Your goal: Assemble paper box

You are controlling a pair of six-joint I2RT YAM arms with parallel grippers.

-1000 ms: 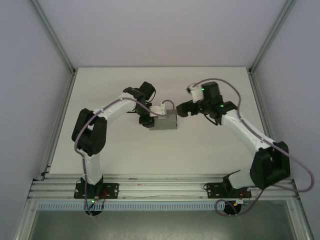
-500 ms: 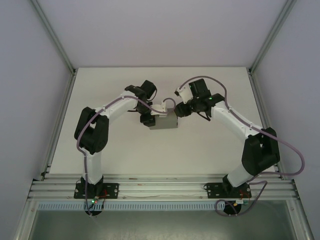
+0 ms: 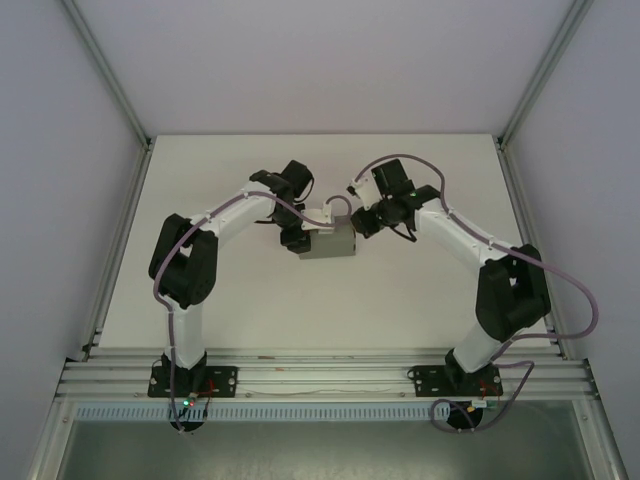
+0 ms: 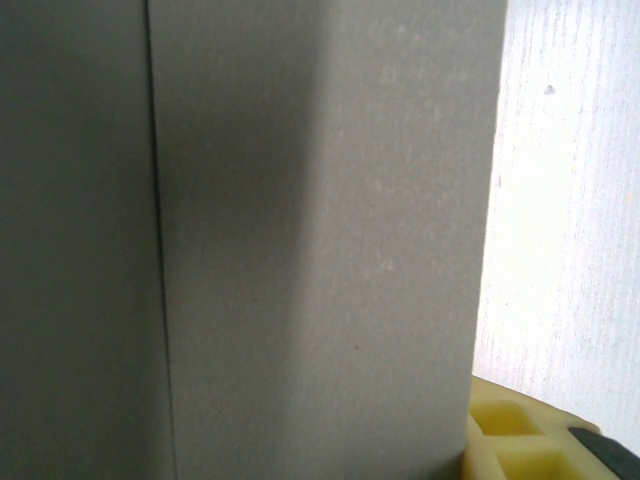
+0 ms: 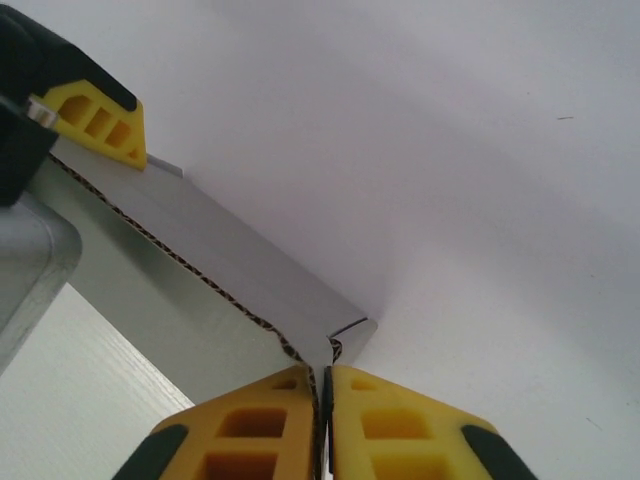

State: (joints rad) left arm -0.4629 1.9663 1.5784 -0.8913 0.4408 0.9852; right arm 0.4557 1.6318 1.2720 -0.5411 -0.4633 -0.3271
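The paper box (image 3: pixel 330 246) is a small grey cardboard box held just above the white table between both arms. My left gripper (image 3: pixel 299 237) is shut on its left end. In the left wrist view the grey cardboard (image 4: pixel 320 240) takes up most of the frame, with one yellow finger (image 4: pixel 505 440) at its right edge. My right gripper (image 3: pixel 362 223) is at the box's right end. In the right wrist view its yellow fingers (image 5: pixel 250 430) are pinched on a thin corrugated flap edge (image 5: pixel 200 250), the gripper (image 5: pixel 322 385) shut on it. The left gripper's yellow fingertip (image 5: pixel 95 115) presses on the box's left end.
The white table (image 3: pixel 400 300) is enclosed by pale walls and aluminium frame posts (image 3: pixel 525 90). Both arm bases sit on the rail at the near edge (image 3: pixel 320 380). A purple cable (image 3: pixel 570 300) loops beside the right arm.
My right arm has swung left and its gripper has reached the box's right end. The left arm and the box have shifted only slightly.
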